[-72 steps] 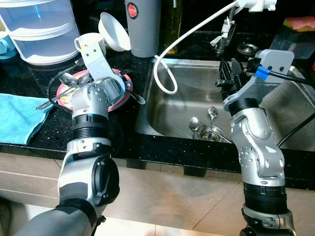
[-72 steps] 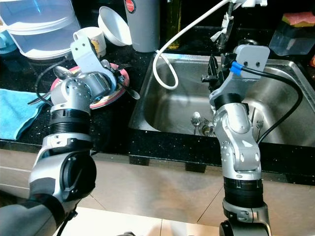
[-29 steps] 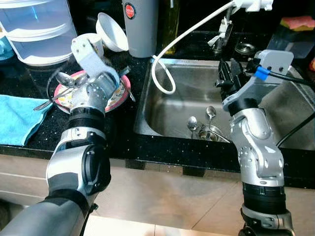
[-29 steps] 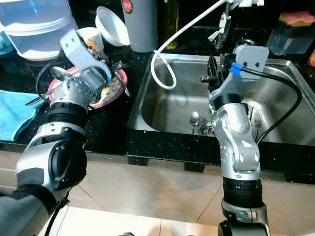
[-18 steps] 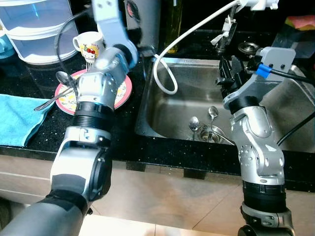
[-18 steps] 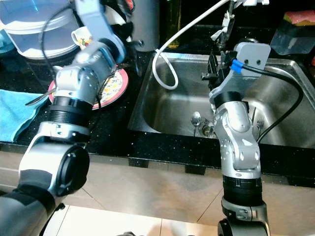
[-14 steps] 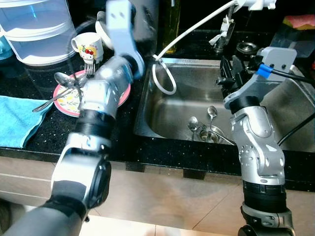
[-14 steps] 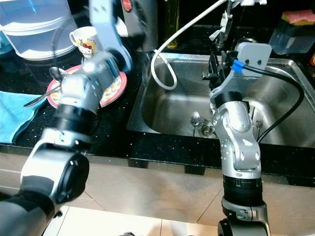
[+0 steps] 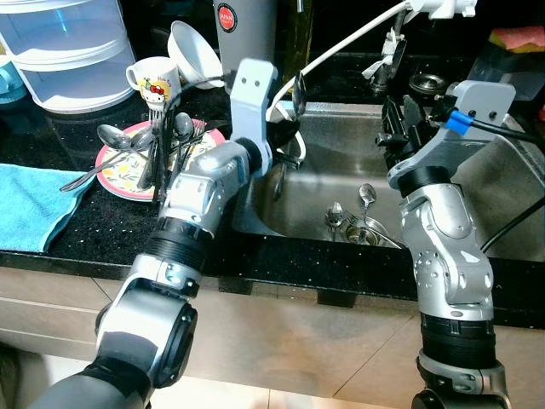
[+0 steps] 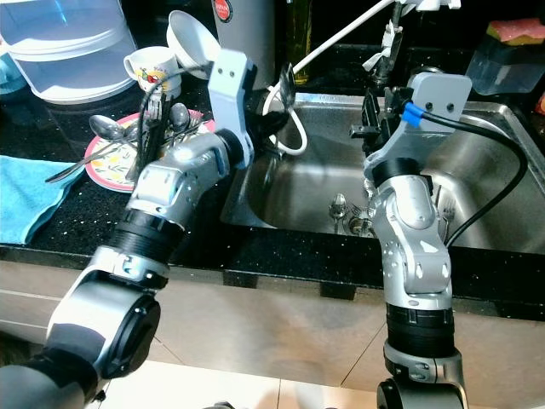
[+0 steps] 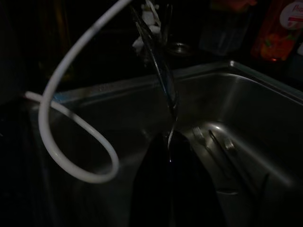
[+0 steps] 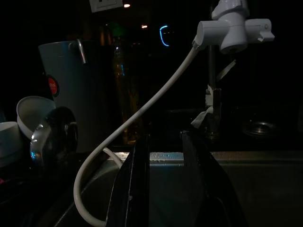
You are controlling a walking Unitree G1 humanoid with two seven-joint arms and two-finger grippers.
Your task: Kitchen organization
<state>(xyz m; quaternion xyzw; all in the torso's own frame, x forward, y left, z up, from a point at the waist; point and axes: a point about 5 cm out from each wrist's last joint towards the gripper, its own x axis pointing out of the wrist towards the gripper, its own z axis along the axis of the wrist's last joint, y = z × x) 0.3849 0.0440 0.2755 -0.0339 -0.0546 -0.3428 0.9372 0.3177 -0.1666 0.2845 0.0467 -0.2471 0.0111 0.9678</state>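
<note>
Left eye view: stainless sink [image 9: 477, 183], spoons [image 9: 349, 213] at drain. Left gripper [image 9: 289, 111] over sink's left rim, pinching metal spoon [image 9: 299, 92]. Right gripper [image 9: 400, 128] above sink, fingers apart, empty.

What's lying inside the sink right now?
In the sink, two spoons lie at the drain, with a fork nearby. The white hose loops over its left rim. The right arm covers part of the basin floor.

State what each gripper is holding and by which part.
The left gripper holds a spoon by its neck, bowl upward, over the sink. The right gripper is open and holds nothing.
</note>
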